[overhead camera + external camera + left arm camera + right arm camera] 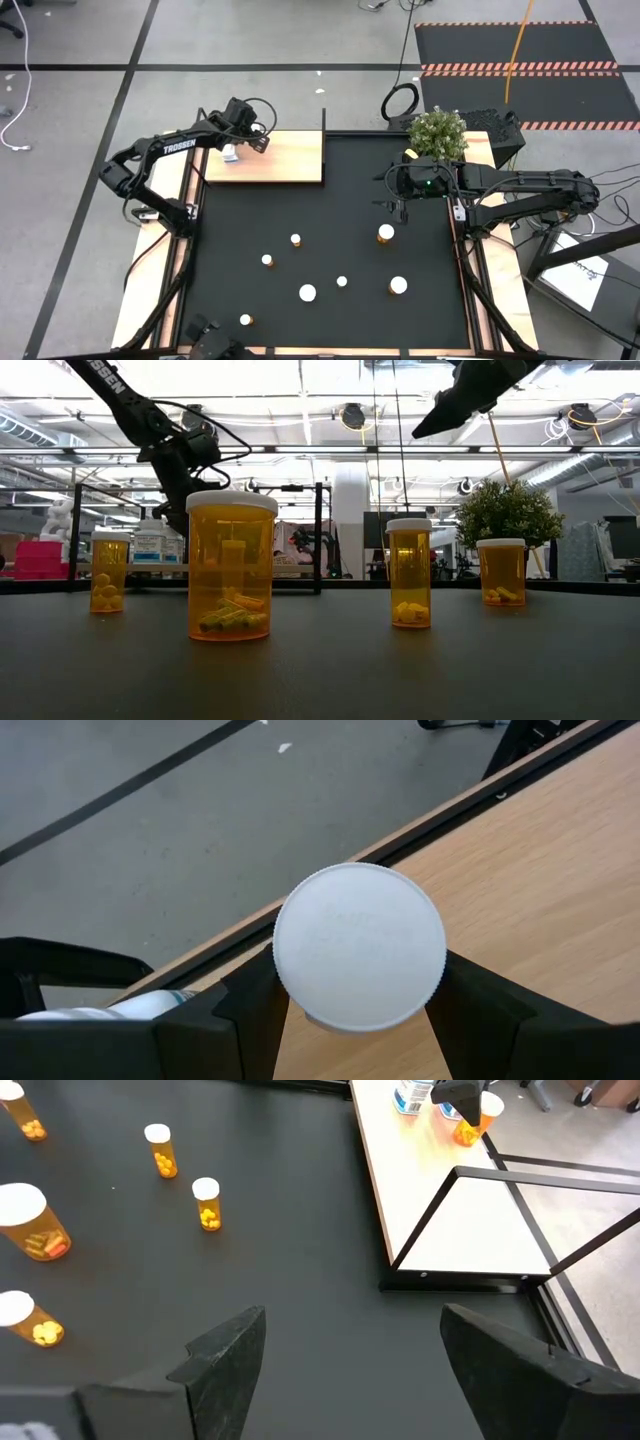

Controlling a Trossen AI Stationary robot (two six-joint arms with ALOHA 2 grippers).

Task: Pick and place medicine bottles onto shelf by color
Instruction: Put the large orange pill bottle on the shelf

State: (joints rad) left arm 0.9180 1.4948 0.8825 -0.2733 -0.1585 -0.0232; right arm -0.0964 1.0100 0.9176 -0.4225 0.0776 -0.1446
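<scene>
- While you look at the upper left of the high view, you find the left gripper (232, 152) over the shelf (290, 160), its fingers (240, 1010) clamped on a white-capped bottle (360, 945).
- You see a white bottle (412, 1095) standing on the shelf beside it.
- Right of centre, your right gripper (400, 195) hangs above the black mat (330, 250), fingers (225, 1355) apart, holding nothing.
- Seven orange bottles (386, 233) stand scattered on the mat in the lower half.

Seven bottles (307, 293) upright on mat; perhaps two on shelf (285, 157).
</scene>
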